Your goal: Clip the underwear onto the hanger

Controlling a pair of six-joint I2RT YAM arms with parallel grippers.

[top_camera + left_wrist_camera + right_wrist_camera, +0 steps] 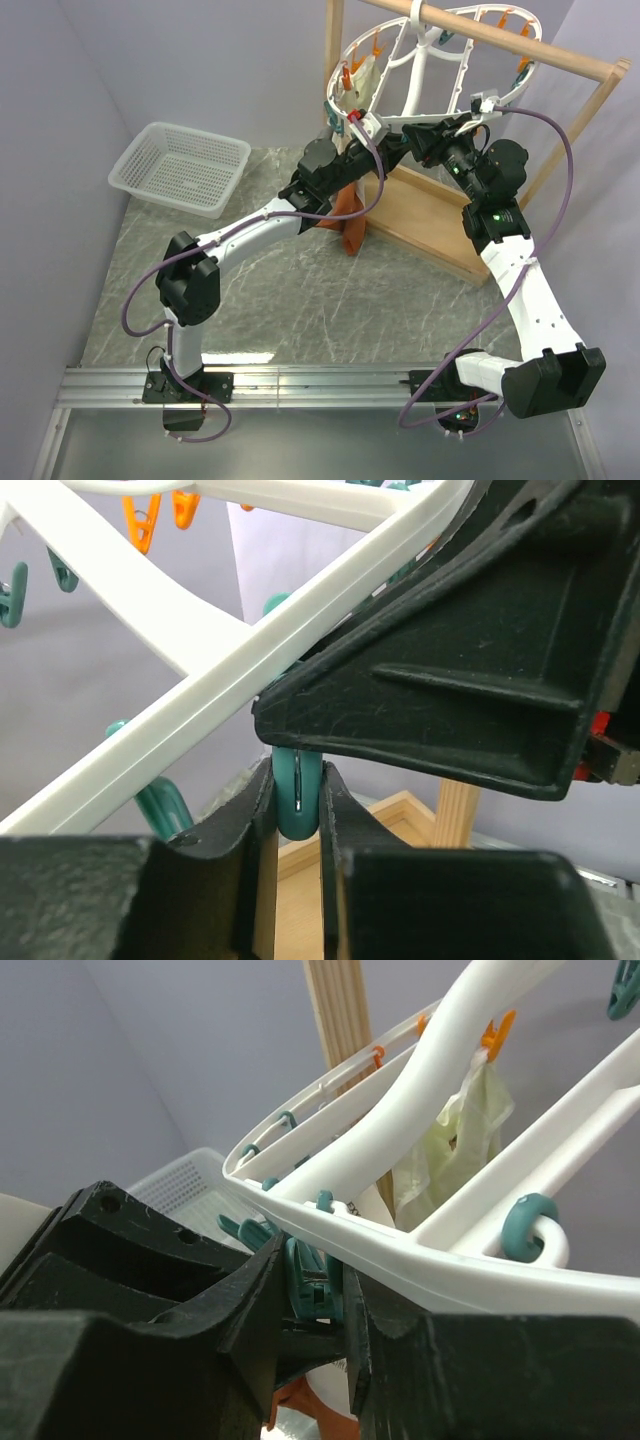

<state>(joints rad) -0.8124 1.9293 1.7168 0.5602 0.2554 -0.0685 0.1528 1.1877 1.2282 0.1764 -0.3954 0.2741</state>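
A white mesh basket (180, 165) sits at the desk's (280, 290) far left corner. The left gripper (297, 825) reaches up to the middle of the hanger's near rim. Its jaws are drawn narrow on a teal clothespin (297, 785) dangling under a white bar, both fingers touching its sides. Below that arm the rust-orange underwear (350, 228) hangs near the middle of the desk's far edge. Its top is hidden behind the arm, so whether a pin holds it cannot be told. A cream cloth (362, 78) is pinned at the left rim by an orange clothespin (495, 1035). The hanger hangs from the rod of the wooden frame (420, 215). Beside the left gripper at its near rim the right gripper (315, 1305) is closed narrow around a second teal clothespin (312, 1278)
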